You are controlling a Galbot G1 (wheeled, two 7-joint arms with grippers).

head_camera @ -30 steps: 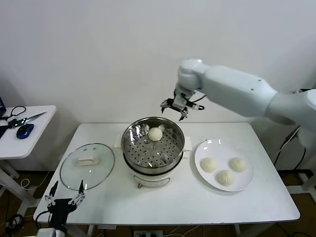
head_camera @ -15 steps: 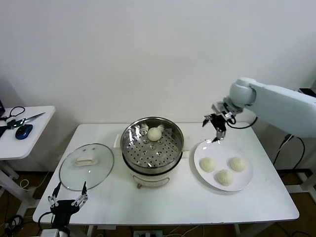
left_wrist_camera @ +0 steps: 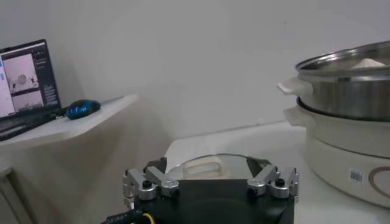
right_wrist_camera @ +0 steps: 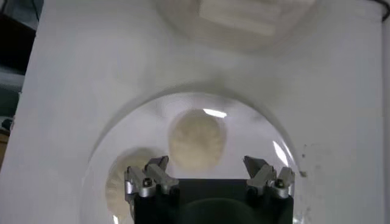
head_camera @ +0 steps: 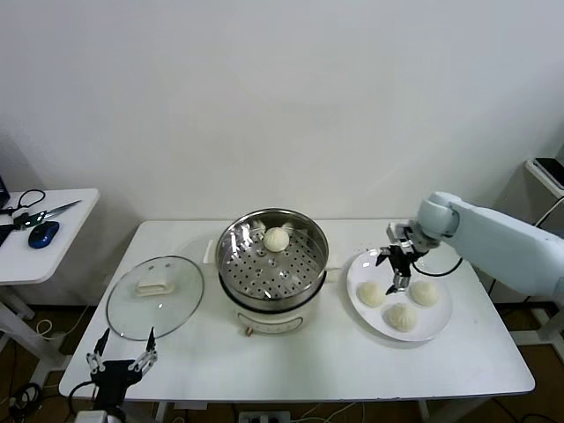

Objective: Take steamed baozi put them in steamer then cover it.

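Right gripper [head_camera: 396, 269] now over plate [head_camera: 441, 328].

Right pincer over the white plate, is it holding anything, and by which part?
Nothing is held: the right pincer hangs open above the small cream-white dough buns.

The right arm [head_camera: 502, 236] is a smooth, glossy white shell, rounded at the wrist, with a thin black cable looping beside it. Both the right gripper [head_camera: 397, 269] and left gripper [head_camera: 120, 361] are black, with silver-grey metal fingers [right_wrist_camera: 147, 178] fixed by dark screws.
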